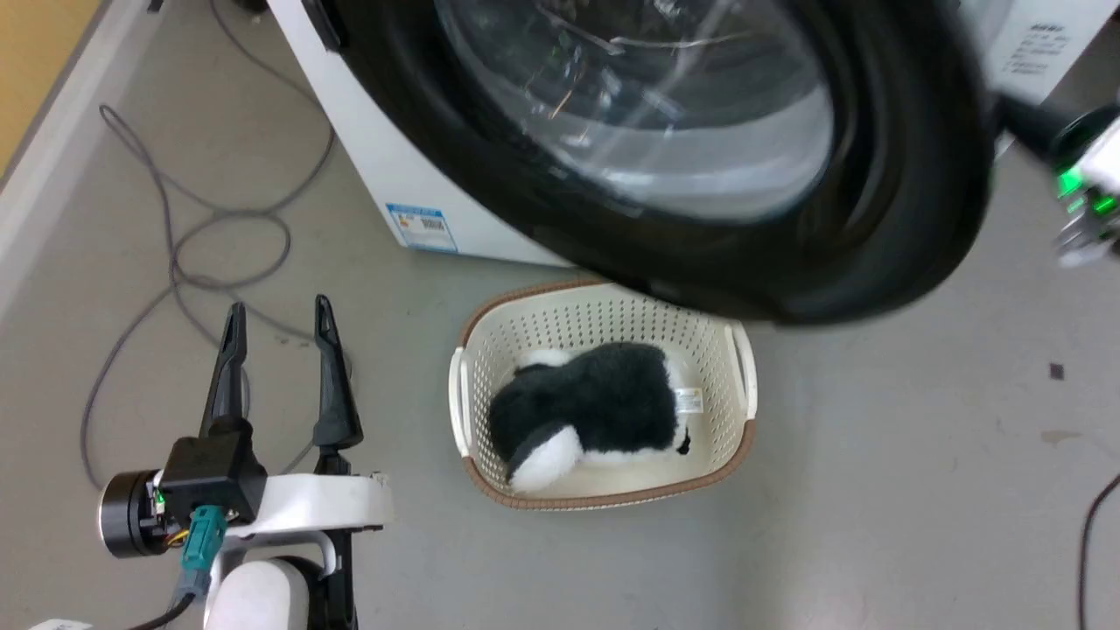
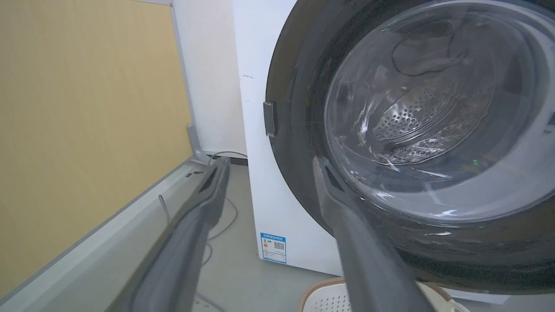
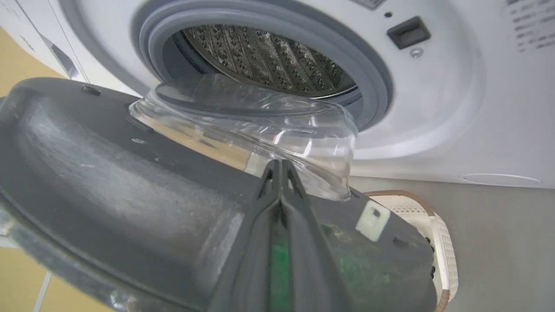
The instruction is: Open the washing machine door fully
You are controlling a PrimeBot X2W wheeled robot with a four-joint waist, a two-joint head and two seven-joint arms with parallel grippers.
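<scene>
The washing machine door [image 1: 875, 175], a glossy black disc with a clear glass bowl, stands swung out from the white washing machine [image 1: 394, 157] and hangs above the basket. In the right wrist view my right gripper [image 3: 279, 162] is shut, its tips against the door's dark inner face [image 3: 108, 173] just below the glass bowl [image 3: 260, 125]. Behind it lie the grey gasket [image 3: 373, 73] and steel drum [image 3: 269, 56]. In the head view the right gripper [image 1: 1015, 118] reaches behind the door's right rim, blurred. My left gripper [image 1: 280, 304] is open and holds nothing, low at the left over the floor.
A cream perforated basket [image 1: 735, 350] holding a black-and-white plush toy [image 1: 595, 402] sits on the floor under the door. Grey cables [image 1: 175, 254] loop on the floor at the left. A yellow wall panel [image 2: 86, 108] and grey skirting stand left of the machine.
</scene>
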